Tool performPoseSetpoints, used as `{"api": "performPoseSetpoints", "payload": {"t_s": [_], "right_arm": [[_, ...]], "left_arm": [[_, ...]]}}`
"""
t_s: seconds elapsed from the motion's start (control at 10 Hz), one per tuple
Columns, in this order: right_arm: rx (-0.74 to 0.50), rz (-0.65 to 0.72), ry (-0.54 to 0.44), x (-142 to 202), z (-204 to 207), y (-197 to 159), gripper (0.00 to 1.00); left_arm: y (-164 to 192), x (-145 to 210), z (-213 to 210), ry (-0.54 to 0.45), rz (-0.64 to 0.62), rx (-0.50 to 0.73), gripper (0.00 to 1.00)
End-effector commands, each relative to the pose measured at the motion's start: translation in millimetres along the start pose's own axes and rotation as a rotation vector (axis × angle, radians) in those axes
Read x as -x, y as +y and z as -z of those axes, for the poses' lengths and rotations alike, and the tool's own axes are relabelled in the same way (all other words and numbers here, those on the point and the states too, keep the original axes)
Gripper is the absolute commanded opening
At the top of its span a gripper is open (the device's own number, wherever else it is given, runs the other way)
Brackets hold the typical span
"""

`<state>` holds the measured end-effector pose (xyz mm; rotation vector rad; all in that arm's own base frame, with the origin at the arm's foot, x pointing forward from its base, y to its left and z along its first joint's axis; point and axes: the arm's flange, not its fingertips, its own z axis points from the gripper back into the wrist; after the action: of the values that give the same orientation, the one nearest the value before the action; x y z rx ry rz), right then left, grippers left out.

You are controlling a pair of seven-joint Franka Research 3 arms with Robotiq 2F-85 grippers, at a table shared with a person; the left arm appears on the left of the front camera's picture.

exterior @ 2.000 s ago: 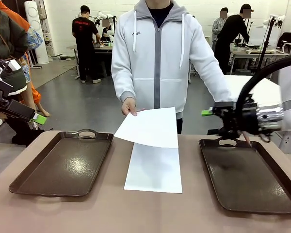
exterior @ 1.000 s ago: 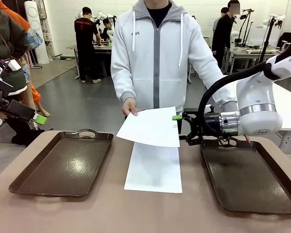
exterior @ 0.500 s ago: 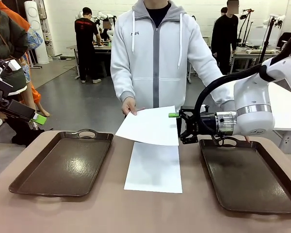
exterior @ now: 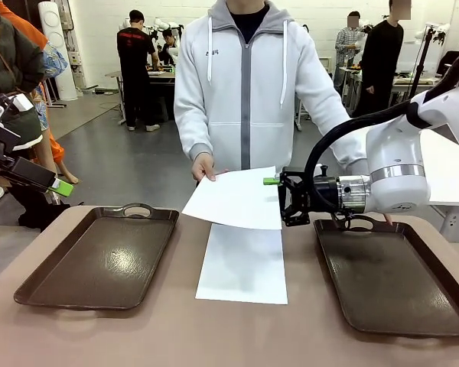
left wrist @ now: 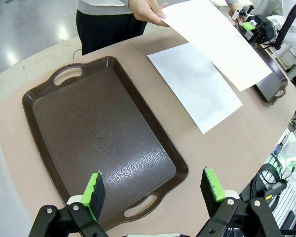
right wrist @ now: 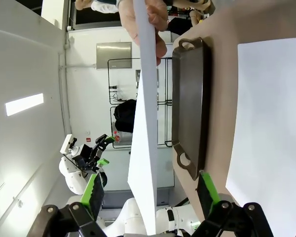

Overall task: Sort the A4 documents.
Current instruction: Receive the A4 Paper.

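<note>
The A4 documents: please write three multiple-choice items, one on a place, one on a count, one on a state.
1. The flat sheet lies: A in a tray; B on the table between the trays; C on the floor.
2. Brown trays: A one; B three; C two.
3. The right gripper is: A open; B shut on a sheet; C shut, empty.
B: it lies between the left tray and the right tray. C: one on each side. A: its pads stand apart around the held sheet's edge.

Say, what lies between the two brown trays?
A white sheet flat on the table, in the front view; a person holds another sheet above it.
</note>
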<state>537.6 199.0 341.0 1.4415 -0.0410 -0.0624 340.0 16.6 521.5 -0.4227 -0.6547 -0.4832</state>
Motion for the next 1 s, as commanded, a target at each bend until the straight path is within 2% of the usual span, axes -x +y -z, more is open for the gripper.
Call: {"api": "performPoseSetpoints", "payload": {"t_s": [0.0,0.4,0.9], "right_arm": [[-0.013,-0.021,-0.046,-9,13,-4,1.0],[-0.017,-0.024,-0.044,-10,21,-3,1.0],[-0.002,-0.023,-0.048,-12,18,-3,0.55]], "left_arm": [[1,0,0,-0.004,-0.002,0.011,1.0],[1,0,0,-0.004,-0.002,0.011,1.0],[1,0,0,-0.004,-0.002,0.011,1.0]]}}
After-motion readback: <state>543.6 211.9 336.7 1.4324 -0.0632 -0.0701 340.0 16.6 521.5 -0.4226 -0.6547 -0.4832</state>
